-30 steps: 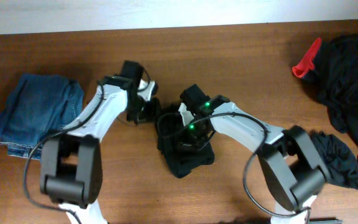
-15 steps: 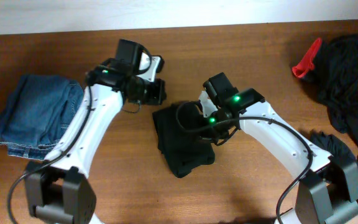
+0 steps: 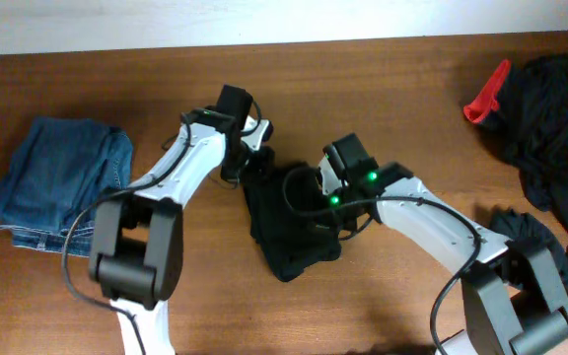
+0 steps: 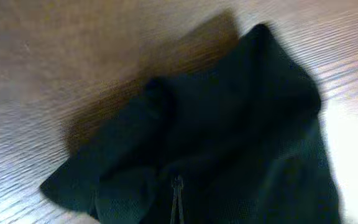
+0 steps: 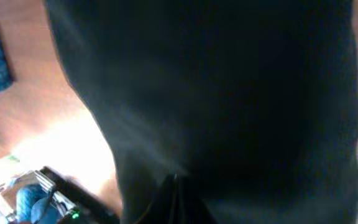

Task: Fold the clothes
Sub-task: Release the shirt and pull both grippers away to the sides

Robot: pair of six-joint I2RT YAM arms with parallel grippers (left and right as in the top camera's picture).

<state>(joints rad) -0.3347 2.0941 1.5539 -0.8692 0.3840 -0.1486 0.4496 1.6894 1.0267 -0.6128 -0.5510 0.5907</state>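
Well left of the folded black garment (image 3: 294,251), jeans (image 3: 62,177) lie on the surface (image 3: 412,79). The left gripper (image 3: 240,170) is at the garment's far-left corner. Its wrist view shows blurred cloth and the surface, and the gripper is closed. The garment sits mid-surface, its long axis running far to near with a slight tilt. The right gripper (image 3: 314,212) hangs over its far-right part, also closed. Well right of the garment lies the unfolded pile (image 3: 550,128), and the right arm is nearer it.
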